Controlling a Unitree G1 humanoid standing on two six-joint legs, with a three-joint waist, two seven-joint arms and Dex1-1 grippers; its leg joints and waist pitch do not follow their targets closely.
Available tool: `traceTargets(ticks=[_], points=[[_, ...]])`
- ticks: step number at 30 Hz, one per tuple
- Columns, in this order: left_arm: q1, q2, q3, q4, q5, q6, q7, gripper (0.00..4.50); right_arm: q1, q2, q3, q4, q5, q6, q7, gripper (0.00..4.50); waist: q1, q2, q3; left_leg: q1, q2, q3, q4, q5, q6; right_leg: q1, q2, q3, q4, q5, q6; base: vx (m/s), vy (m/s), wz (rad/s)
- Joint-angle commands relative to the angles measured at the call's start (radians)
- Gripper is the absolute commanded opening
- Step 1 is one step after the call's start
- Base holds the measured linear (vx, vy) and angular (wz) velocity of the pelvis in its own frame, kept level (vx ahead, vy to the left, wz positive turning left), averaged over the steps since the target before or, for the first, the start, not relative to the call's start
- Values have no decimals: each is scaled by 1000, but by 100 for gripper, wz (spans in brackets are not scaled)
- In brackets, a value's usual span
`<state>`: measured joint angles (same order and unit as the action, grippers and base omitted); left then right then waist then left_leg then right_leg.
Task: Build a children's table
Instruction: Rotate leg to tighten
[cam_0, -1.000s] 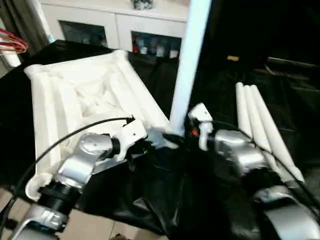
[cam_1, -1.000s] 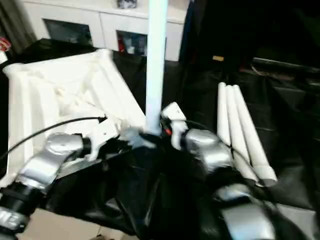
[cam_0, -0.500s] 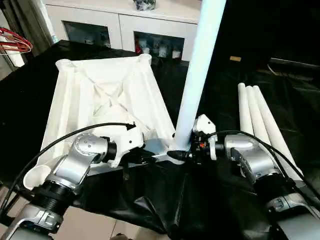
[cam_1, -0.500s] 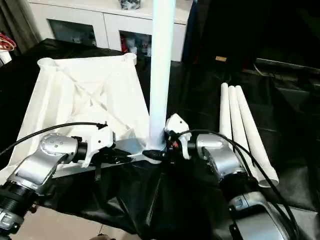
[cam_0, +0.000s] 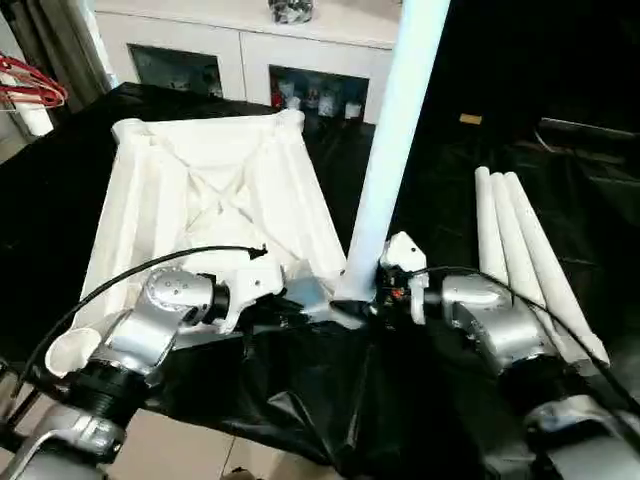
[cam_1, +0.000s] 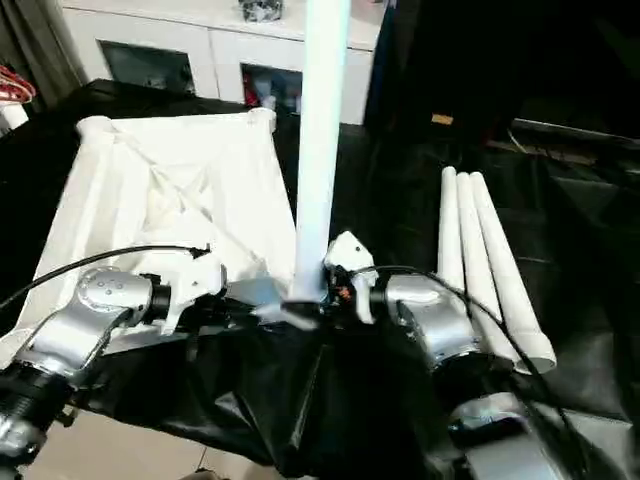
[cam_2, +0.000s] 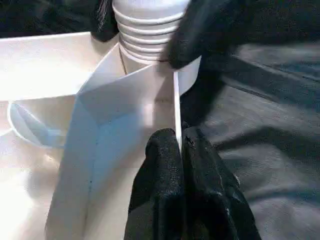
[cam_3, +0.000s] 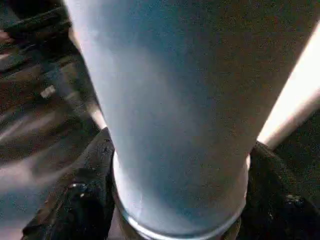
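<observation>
Left gripper (cam_2: 181, 150): black fingers pinched together on a thin upright rib of the tabletop (cam_0: 200, 190), right by the near corner socket. Right gripper (cam_3: 177, 200): one finger (cam_3: 82, 200) on each side of the standing leg (cam_0: 395, 130), clasping its base; I cannot tell how firmly.

Standing leg: white smooth tube, upright with a slight lean, ridged threaded end seated at the near right corner socket.

Tabletop: white plastic, rectangular, lying underside up on the black cloth (cam_0: 330, 400); crossed diagonal ribs, raised rim, round sockets at the corners.

Three spare legs (cam_0: 520, 250): long, white, tapered, lying side by side touching, well apart to the robot's right on the cloth.

Behind: white cabinet (cam_0: 250, 45) with glass doors.
</observation>
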<state>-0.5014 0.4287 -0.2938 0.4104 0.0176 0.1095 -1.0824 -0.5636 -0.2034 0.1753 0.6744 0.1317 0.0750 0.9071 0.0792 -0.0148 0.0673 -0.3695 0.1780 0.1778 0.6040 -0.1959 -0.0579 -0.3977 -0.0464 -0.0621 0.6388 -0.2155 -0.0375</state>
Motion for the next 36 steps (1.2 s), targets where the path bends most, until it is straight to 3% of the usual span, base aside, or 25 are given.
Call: traceTargets(ticks=[1, 4, 5, 6, 8, 11, 15, 16, 17, 20, 21, 22, 23, 24, 25, 28, 30, 31, 36], points=[[-45, -49, 15, -9, 4, -11, 76, 0, -27, 43, -15, 93, -40, 15, -168, 278, -5, 12, -73, 14, 59, -22, -67, -124, 10, 59, -107, 62, -79, -77, -243, 0, 0, 0], [-62, -87, 16, 14, 39, 23, 171, 0, -63, 107, -60, 170, -29, 21, -328, 277, -17, 13, -70, 16, 58, -23, -68, -156, -10, 57, -109, 65, -86, -156, -226, 0, 0, 0], [-68, -119, 22, 17, 38, 44, 212, 0, -87, 136, -84, 212, -21, 28, -414, 277, -18, 19, -70, 16, 57, -25, -68, -158, -13, 56, -109, 65, -86, -164, -225, 0, 0, 0], [-71, -138, 23, 16, 41, 56, 239, 0, -101, 152, -97, 234, -16, 32, -459, 277, -19, 13, -70, 16, 56, -24, -68, -163, -14, 56, -106, 63, -89, -175, -218, 0, 0, 0], [-73, -155, 21, 15, 50, 64, 267, 0, -112, 166, -105, 253, -17, 31, -505, 277, -19, 10, -71, 13, 55, -24, -68, -151, -10, 57, -106, 64, -88, -170, -214, 0, 0, 0], [-77, -208, 19, 14, 65, 80, 344, 0, -136, 193, -98, 298, -58, -33, -595, 277, -16, 7, -74, 11, 56, -22, -66, -121, 1, 56, -106, 63, -83, -124, -216, 0, 0, 0], [-75, -226, 19, 17, 69, 74, 361, 0, -152, 209, -110, 326, -64, -61, -610, 277, -15, 10, -77, 7, 56, -21, -65, -92, 33, 58, -106, 61, -76, -59, -222, 0, 0, 0], [-74, -227, 19, 17, 70, 70, 363, 0, -158, 213, -118, 334, -61, -66, -615, 333, -15, 8, -76, 8, 56, -21, -65, -95, 35, 57, -107, 61, -77, -58, -223, 0, 0, 0], [-70, -226, 19, 14, 71, 63, 360, 0, -165, 218, -131, 339, -48, -73, -602, 347, -16, 13, -76, 8, 56, -22, -64, -100, 36, 57, -107, 61, -77, -64, -225, 0, 0, 0], [-61, -219, 16, 5, 70, 52, 348, 0, -180, 223, -148, 349, -28, -85, -585, 353, -17, 11, -76, 9, 56, -20, -65, -120, 36, 56, -108, 61, -81, -89, -224, 0, 0, 0], [-53, -210, 15, -6, 66, 49, 333, 0, -181, 221, -143, 346, -31, -92, -573, 385, -15, 21, -76, 10, 57, -21, -65, -122, 35, 55, -109, 61, -82, -83, -224, 0, 0, 0], [-49, -205, 15, -12, 65, 50, 328, 0, -184, 220, -139, 349, -35, -99, -571, 385, -16, 18, -76, 8, 57, -21, -65, -116, 36, 57, -107, 61, -80, -70, -225, 0, 0, 0], [-42, -197, 14, -21, 59, 47, 310, 0, -183, 216, -132, 348, -40, -106, -565, 393, -14, 26, -79, 7, 56, -23, -64, -91, 44, 59, -107, 60, -72, -22, -234, 0, 0, 0], [-34, -186, 13, -29, 52, 41, 287, 0, -180, 209, -124, 340, -45, -111, -537, 393, -16, 24, -80, 7, 57, -22, -64, -90, 48, 58, -107, 59, -73, -13, -235, 0, 0, 0], [-27, -178, 13, -36, 42, 34, 265, 0, -175, 202, -118, 327, -44, -113, -502, 393, -15, 31, -81, 6, 57, -23, -62, -89, 51, 60, -107, 58, -69, 9, -243, 0, 0, 0], [-8, -148, 10, -48, 21, 13, 199, 0, -149, 167, -100, 268, -31, -105, -366, 393, -16, 23, -81, 2, 55, -21, -60, -78, 83, 64, -105, 58, -67, 46, -253, 0, 0, 0], [-5, -142, 8, -49, 18, 8, 187, 0, -144, 160, -99, 259, -30, -104, -340, 393, -14, 27, -80, 7, 57, -21, -61, -96, 82, 60, -107, 57, -71, 15, -255, 0, 0, 0], [0, -133, 9, -52, 9, 0, 165, 0, -133, 142, -88, 237, -31, -104, -293, 393, -16, 23, -79, 6, 58, -20, -62, -103, 79, 60, -106, 57, -73, 2, -256, 0, 0, 0], [22, -96, 18, -76, -30, -10, 76, 0, -76, 61, -29, 133, -26, -96, -80, 393, -12, 24, -74, 7, 59, -21, -65, -138, 72, 58, -103, 56, -80, -72, -241, 0, 0, 0]])
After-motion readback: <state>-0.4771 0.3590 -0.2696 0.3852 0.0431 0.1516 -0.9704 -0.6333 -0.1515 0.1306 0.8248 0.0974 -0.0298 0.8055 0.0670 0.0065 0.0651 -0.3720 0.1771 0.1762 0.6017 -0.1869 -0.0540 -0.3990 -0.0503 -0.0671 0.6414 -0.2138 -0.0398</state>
